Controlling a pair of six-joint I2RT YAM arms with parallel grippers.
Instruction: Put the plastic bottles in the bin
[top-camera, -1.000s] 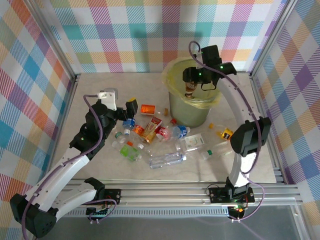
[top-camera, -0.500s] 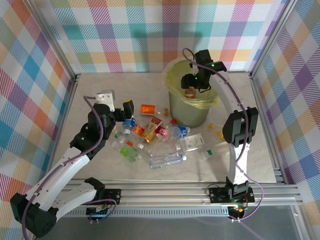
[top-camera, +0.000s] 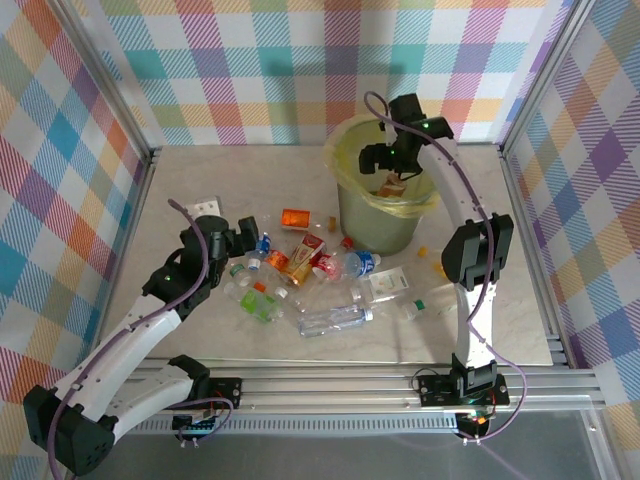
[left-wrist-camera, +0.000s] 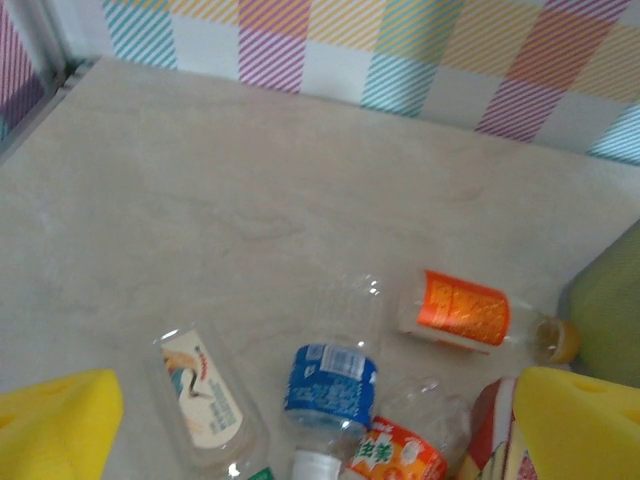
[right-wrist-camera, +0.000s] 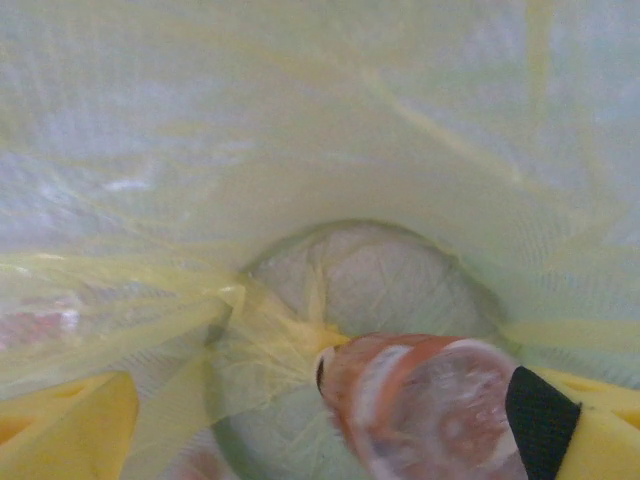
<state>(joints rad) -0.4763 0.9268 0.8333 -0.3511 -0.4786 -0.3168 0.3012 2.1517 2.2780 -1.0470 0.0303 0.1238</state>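
My right claw (right-wrist-camera: 330, 405) hangs over the bin (top-camera: 378, 228) with fingers spread wide, not clamping anything. A blurry orange bottle (right-wrist-camera: 420, 410) sits right against one finger's black pad (right-wrist-camera: 540, 420), with the yellow bag (right-wrist-camera: 300, 150) underneath. My left claw (left-wrist-camera: 318, 415) is wide open too, hovering above the table (left-wrist-camera: 200, 200) over a blue-label bottle (left-wrist-camera: 330, 385) and an orange-label one (left-wrist-camera: 465, 312). The other bottles (top-camera: 335, 318) lie scattered beside the bin.

robot lab cell: aluminium frame (top-camera: 400, 382), checkered cloth walls (top-camera: 250, 70)
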